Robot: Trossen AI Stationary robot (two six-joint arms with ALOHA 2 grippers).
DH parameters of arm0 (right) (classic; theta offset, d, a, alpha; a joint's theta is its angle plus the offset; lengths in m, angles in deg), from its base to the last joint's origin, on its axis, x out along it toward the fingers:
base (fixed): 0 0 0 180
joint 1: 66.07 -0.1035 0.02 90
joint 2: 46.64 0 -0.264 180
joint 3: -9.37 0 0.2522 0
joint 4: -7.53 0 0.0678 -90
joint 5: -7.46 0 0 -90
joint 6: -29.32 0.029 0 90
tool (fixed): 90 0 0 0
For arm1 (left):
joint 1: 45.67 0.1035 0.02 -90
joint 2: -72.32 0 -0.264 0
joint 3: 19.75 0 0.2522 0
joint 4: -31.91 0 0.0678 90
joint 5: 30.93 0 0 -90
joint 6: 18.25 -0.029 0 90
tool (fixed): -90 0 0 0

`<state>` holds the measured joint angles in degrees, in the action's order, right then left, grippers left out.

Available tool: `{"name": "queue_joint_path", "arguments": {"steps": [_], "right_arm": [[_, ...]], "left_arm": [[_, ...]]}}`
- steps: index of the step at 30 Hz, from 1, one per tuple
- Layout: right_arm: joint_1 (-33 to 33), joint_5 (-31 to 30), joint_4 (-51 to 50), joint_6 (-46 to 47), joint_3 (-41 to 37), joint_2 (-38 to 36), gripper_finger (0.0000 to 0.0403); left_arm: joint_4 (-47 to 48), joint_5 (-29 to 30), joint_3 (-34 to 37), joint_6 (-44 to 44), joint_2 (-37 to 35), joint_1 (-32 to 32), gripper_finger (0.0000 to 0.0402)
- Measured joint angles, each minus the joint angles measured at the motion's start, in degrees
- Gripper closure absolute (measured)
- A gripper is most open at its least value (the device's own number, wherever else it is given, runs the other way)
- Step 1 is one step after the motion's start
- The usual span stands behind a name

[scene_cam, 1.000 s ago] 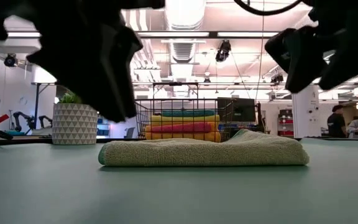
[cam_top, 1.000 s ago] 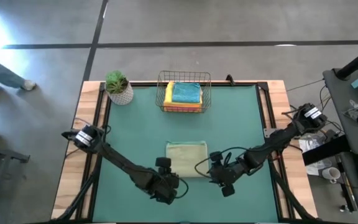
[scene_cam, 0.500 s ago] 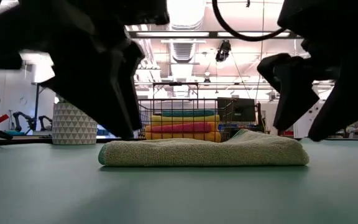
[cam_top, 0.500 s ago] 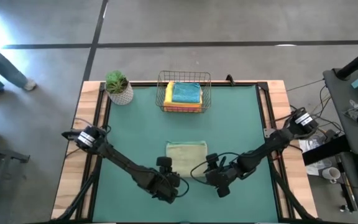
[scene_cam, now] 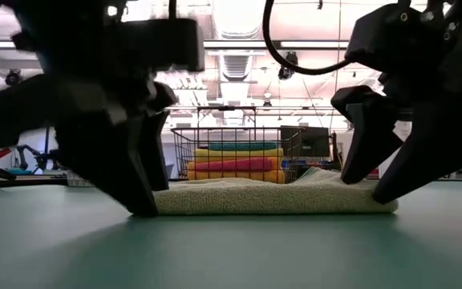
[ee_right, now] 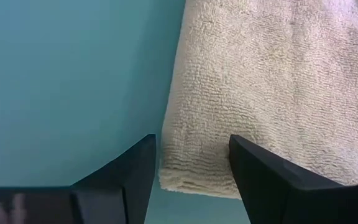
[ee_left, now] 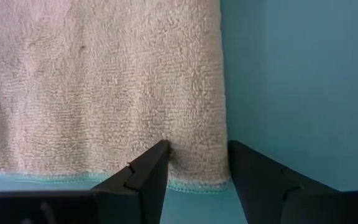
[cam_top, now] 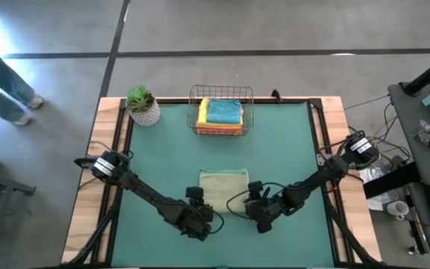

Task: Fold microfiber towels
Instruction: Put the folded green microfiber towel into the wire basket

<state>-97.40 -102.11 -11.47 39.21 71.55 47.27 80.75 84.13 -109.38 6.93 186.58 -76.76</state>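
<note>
On the bench (cam_top: 155, 161), the folded sage towel's (cam_top: 222, 188) near corners are straddled by the released left tool (ee_left: 196, 163) and right tool (ee_right: 191, 158).

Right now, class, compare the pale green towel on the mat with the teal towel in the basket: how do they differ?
The pale green towel lies alone on the mat, while the teal towel tops a stack in the wire basket. The left gripper and right gripper stand open at the pale green towel's corners; nothing is near the teal towel. Both are folded flat.

A robotics lab: exposed ceiling ducts (scene_cam: 235, 60), other robot arms (scene_cam: 34, 152).
</note>
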Motion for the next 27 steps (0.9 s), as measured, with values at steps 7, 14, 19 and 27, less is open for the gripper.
{"name": "queue_joint_path", "arguments": {"steps": [7, 14, 19, 27], "right_arm": [[0.6, 0.1, -0.4, 0.1, 0.0, 0.8, 0.0209], [0.7, 1.4, 0.0, 0.2, 0.1, 2.4, 0.0209], [0.7, 1.4, 0.0, 1.4, 0.2, 3.0, 0.0237], [0.8, 2.4, -0.2, 1.7, 0.2, 2.9, 0.0356]], "left_arm": [[-2.5, -0.1, 1.4, 0.1, -0.2, 1.1, 0.0246], [-4.2, 0.5, 1.5, 1.5, -0.1, 2.9, 0.0284], [-4.5, 0.5, 1.6, 1.4, -0.1, 3.4, 0.0346], [-4.6, 0.5, 1.6, 1.4, -0.1, 3.4, 0.0394]]}}
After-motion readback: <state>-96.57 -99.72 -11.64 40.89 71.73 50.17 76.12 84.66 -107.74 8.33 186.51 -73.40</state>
